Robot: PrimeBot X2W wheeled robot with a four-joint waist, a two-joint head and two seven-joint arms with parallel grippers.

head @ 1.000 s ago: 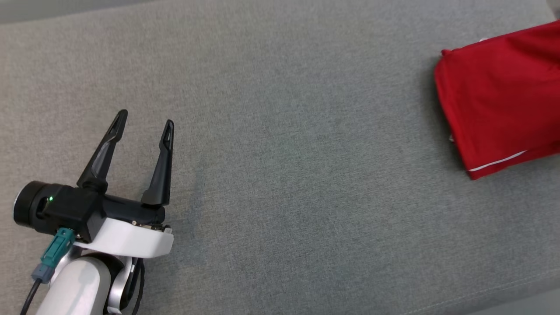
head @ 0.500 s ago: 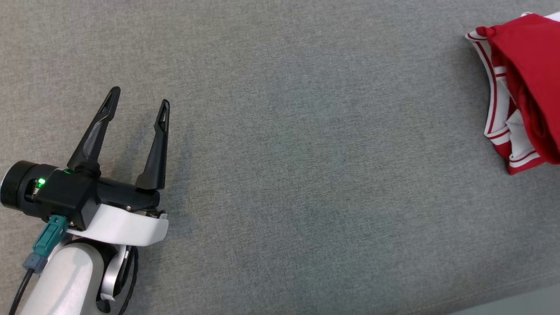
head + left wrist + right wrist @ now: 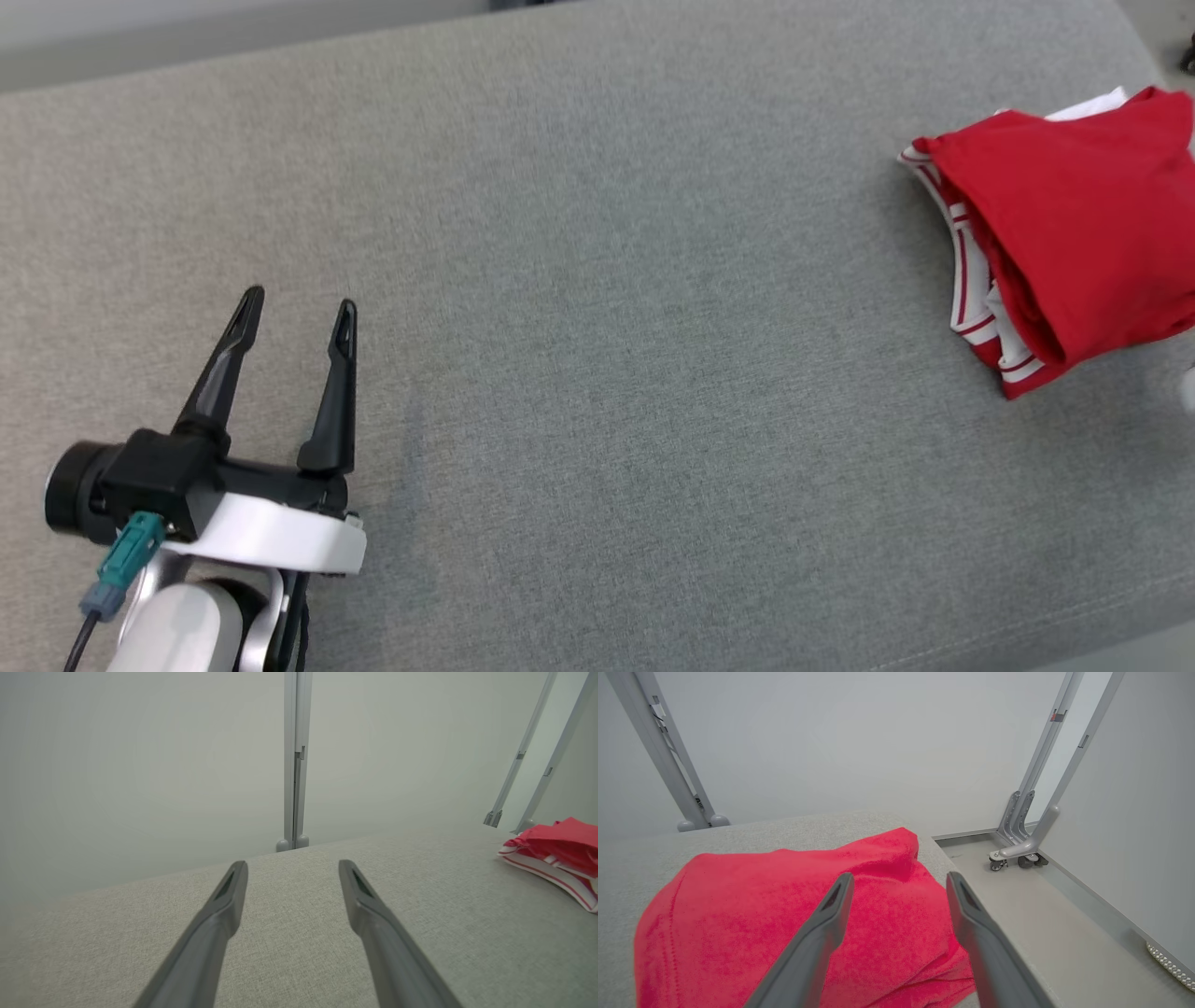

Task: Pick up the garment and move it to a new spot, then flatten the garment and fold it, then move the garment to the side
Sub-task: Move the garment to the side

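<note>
The garment [image 3: 1074,243] is a folded red piece with white and red striped trim, lying at the far right end of the grey fabric surface [image 3: 607,327]. It also shows at the right edge of the left wrist view as the garment [image 3: 558,851]. My right gripper [image 3: 899,882] is open just above the garment [image 3: 752,914], its fingers apart with nothing between them. My left gripper [image 3: 297,303] stands open over bare fabric at the lower left, far from the garment.
The surface's right edge drops to a pale floor [image 3: 1041,914] beside the garment. Grey frame legs on castors [image 3: 1017,851] stand there, and another grey post [image 3: 294,765] rises behind the far edge. A pale wall backs the scene.
The head camera has shifted between frames. The garment now lies as a folded bundle with its striped trim showing. The left gripper stays open in about the same pose.
</note>
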